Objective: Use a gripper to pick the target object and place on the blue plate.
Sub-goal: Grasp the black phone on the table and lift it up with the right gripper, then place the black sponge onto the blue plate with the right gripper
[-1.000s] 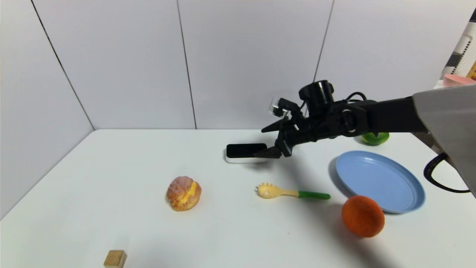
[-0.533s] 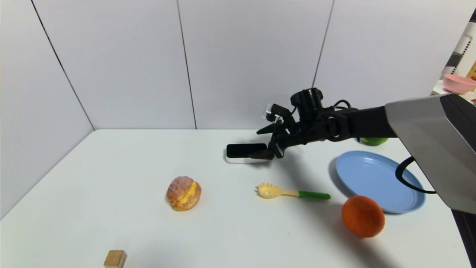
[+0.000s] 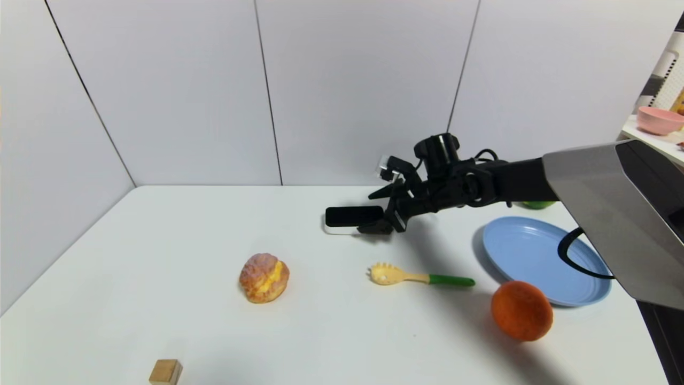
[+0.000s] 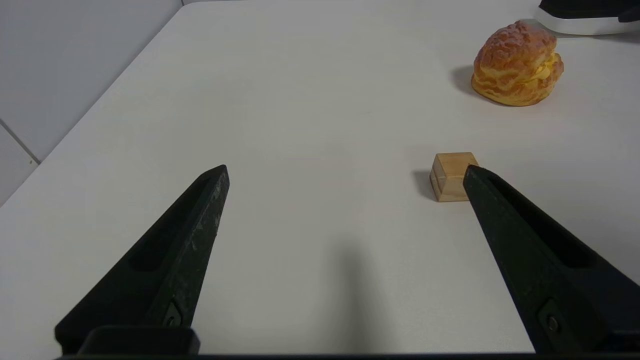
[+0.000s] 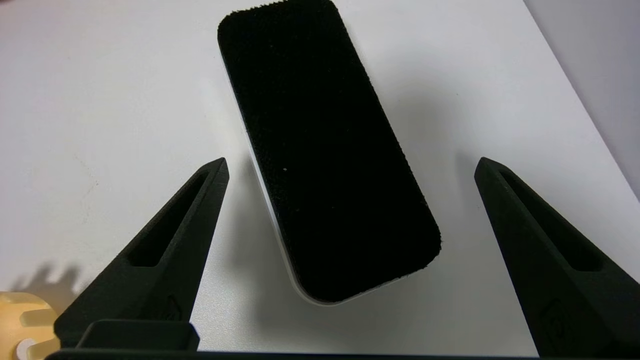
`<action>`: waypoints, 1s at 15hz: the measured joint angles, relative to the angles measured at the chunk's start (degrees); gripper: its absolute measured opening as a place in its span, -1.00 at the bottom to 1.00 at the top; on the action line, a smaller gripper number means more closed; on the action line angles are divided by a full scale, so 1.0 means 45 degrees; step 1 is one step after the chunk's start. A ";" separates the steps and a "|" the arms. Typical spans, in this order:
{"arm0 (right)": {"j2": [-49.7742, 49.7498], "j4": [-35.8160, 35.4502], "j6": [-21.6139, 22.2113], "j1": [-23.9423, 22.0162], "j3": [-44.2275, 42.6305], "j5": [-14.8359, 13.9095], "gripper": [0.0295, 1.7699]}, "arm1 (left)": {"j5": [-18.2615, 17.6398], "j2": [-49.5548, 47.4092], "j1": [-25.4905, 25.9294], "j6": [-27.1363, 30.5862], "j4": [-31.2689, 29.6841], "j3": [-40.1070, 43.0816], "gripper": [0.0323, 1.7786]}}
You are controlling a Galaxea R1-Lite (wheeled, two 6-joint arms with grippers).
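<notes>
The target object (image 3: 350,217), a flat black-topped block on a white base, lies on the table at centre back. My right gripper (image 3: 370,214) is at its right end, low over the table. In the right wrist view the gripper (image 5: 350,165) is open, and the near end of the block (image 5: 320,150) lies between the two fingers with a gap on each side. The blue plate (image 3: 534,251) sits on the table to the right with nothing on it. My left gripper (image 4: 345,170) hangs open over the near left of the table, holding nothing.
A yellow fork with a green handle (image 3: 419,277) lies in front of the block. An orange (image 3: 521,311) sits at the plate's near rim, and a green fruit (image 3: 536,204) sits behind the right arm. A cream puff (image 3: 264,278) and a wooden cube (image 3: 165,372) are at the left. A pink bowl (image 3: 660,118) stands on a side shelf.
My right gripper has moved down and towards the block, and its open fingers now straddle the block's right end. The block has not moved.
</notes>
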 joint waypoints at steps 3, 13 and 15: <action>0.0116 0.0024 0.0000 0.0000 0.0016 0.0000 0.92 | 0.0000 0.0000 -0.0011 0.0005 0.0005 0.0000 0.90; 0.0154 0.0989 -0.0404 0.0000 0.0152 -0.0024 0.11 | -0.0005 0.0000 -0.0005 -0.0005 0.0005 0.0000 0.90; 0.0111 0.1146 -0.0501 -0.0005 0.0157 -0.0027 0.08 | -0.0005 0.0000 -0.0005 -0.0005 0.0005 0.0000 0.90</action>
